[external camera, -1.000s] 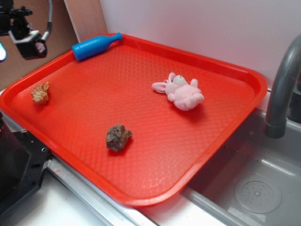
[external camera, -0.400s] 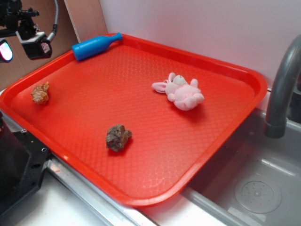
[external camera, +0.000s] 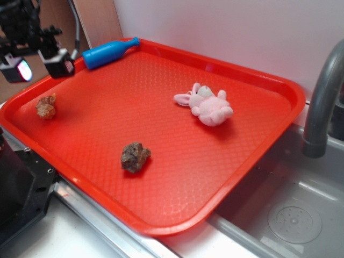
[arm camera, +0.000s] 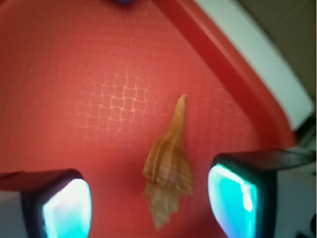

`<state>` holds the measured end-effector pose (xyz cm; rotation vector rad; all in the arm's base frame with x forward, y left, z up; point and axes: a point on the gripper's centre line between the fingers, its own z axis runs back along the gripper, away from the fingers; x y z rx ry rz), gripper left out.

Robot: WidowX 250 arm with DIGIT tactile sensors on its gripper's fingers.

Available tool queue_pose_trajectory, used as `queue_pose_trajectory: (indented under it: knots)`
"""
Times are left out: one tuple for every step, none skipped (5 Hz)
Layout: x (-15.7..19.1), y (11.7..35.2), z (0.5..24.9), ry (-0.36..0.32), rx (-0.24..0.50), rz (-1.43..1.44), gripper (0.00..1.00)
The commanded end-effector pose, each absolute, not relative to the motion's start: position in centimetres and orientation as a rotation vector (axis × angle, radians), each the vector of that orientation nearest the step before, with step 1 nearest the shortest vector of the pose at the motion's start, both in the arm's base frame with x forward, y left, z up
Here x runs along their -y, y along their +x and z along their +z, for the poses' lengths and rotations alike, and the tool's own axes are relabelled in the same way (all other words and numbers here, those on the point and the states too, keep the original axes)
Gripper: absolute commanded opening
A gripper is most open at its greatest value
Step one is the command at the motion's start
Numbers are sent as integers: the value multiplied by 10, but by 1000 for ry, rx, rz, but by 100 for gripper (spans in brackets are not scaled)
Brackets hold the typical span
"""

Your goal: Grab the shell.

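The shell (external camera: 46,106) is small, tan-orange and ridged, lying on its side on the red tray (external camera: 177,161) near the left corner. From the wrist view it (arm camera: 167,168) tapers to a long thin point.

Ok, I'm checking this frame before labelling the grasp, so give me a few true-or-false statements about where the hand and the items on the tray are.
1. The hand is open with the shell lying between its fingers. True.
2. The shell is lifted off the red tray. False: it lies on the tray near the left corner.
3. The blue bottle lies on its side at the tray's far rim. True.
4. The pink plush bunny touches the brown rock. False: they lie well apart.
5. The fingers are clamped on the rock. False: the rock sits untouched near the front edge.
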<state>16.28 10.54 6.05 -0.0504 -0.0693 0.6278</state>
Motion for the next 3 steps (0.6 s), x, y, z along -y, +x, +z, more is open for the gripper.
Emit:
queue_pose_trajectory:
  knots:
    - [-95,140,46,-35,48,615,100]
    - [-97,142,43,-26,38,609,100]
    - [-96,146,36,-13,14,577,100]
